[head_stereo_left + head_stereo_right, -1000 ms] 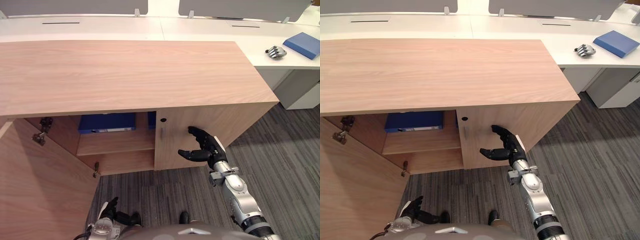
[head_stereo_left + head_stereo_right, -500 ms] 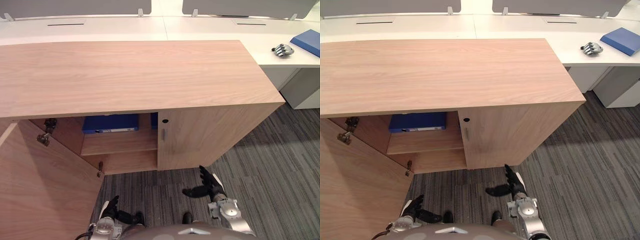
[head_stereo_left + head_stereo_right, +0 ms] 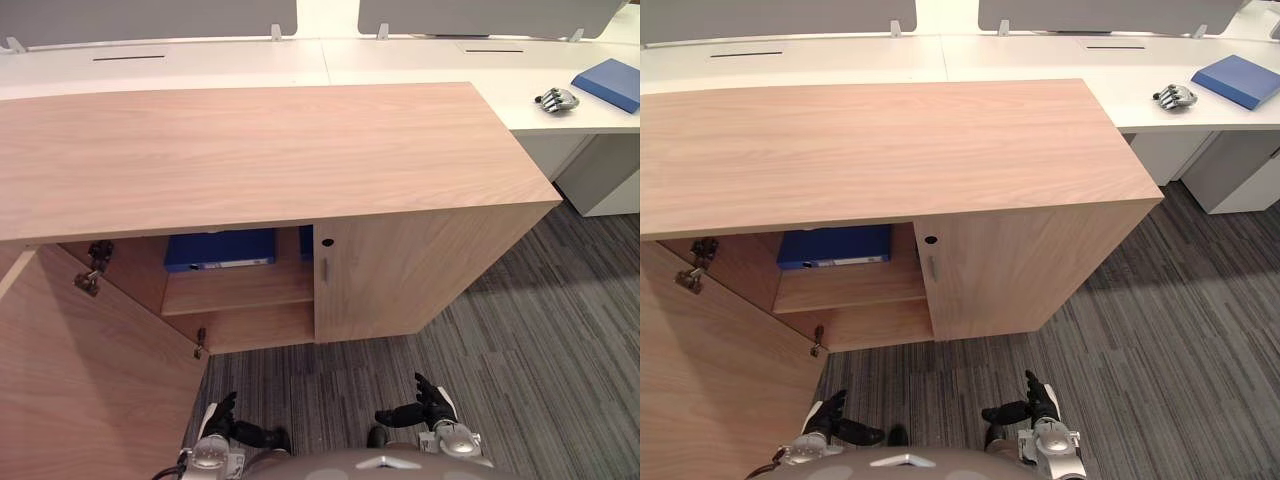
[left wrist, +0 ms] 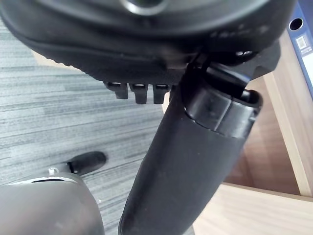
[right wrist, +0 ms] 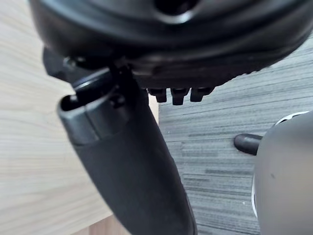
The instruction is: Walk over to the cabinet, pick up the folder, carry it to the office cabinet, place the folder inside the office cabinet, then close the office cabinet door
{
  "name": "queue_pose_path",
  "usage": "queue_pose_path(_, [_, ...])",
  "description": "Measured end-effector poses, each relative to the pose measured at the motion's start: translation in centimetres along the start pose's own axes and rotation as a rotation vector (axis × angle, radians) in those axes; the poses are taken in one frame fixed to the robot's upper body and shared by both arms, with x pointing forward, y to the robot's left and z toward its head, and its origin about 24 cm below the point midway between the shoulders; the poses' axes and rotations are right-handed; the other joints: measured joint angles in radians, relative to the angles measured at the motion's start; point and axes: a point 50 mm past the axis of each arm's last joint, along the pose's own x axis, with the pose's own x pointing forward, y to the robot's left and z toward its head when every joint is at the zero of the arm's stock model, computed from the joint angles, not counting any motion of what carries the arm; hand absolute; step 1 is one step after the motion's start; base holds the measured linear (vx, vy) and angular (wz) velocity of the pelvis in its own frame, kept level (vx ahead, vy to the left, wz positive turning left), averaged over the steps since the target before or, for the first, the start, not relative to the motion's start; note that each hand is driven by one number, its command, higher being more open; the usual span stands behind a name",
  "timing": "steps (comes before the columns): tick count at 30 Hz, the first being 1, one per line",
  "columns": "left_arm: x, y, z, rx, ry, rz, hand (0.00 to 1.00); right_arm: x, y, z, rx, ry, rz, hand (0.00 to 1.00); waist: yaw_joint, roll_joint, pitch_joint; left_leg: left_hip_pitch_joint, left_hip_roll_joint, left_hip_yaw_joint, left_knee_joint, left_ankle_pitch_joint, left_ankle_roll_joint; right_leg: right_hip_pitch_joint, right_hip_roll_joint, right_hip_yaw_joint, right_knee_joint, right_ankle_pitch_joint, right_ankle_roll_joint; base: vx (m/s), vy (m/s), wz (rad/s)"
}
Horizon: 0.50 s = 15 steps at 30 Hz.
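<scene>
Right hand: I see it low over the grey carpet, in front of the closed door, fingers relaxed and thumb spread, holding nothing. Left hand: low beside the open door, fingers loosely extended, likewise empty.

Office cabinet: one unit with two doors. The left door stands swung wide, with two hinges showing on it. The right door is shut and bears one handle and one keyhole.

Inside the open half I count two shelf boards. Two blue folders are on the upper shelf, one partly hidden by the closed door, well apart from both hands (one spine shows past the thumb in the left wrist view). The lower shelf is bare.

White desk behind the cabinet: one blue book and one detached mechanical hand just beside it.
</scene>
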Motion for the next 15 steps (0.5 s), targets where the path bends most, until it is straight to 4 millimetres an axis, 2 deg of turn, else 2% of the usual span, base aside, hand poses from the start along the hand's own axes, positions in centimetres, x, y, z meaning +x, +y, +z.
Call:
queue_pose_path(4, [0.0,-0.1,0.1,-0.015,0.0,0.005,1.0,0.3,-0.4,0.3,0.023,0.011,-0.023,1.0,0.001,0.007,0.007,-0.004,-0.002,-0.007,0.0,-0.001,0.001,-0.007,-0.005,-0.011,0.017,-0.009,0.005,-0.01,0.004,0.06])
queue_pose_path(9, [0.1,0.0,0.5,-0.111,-0.007,0.043,1.0,0.5,-1.1,0.2,0.046,0.036,-0.058,1.0,0.004,0.004,0.026,-0.045,-0.026,-0.098,0.0,0.009,0.013,-0.071,-0.036,-0.021,0.179,-0.114,0.014,0.01,-0.002,0.49])
queue_pose_path(11, [0.0,0.4,0.1,-0.177,0.01,0.077,1.0,0.5,-1.1,0.1,0.047,0.042,-0.06,1.0,0.023,0.001,0.028,-0.053,-0.029,-0.134,0.0,0.012,0.01,-0.063,-0.039,-0.049,0.19,-0.135,0.011,0.04,-0.036,0.5])
queue_pose_path(14, [0.0,0.5,0.0,-0.234,0.018,0.093,1.0,0.6,-1.0,0.2,0.045,0.045,-0.058,1.0,0.024,0.001,0.029,-0.07,-0.029,-0.201,0.0,0.024,0.002,-0.043,-0.033,-0.085,0.188,-0.146,-0.005,0.05,-0.05,0.73])
queue_pose_path(15, [0.0,0.5,0.1,-0.24,0.016,0.093,1.0,0.6,-1.0,0.1,0.046,0.048,-0.059,1.0,0.024,0.0,0.03,-0.076,-0.03,-0.244,0.001,0.031,-0.003,-0.026,-0.029,-0.082,0.187,-0.157,-0.023,0.06,-0.049,1.12])
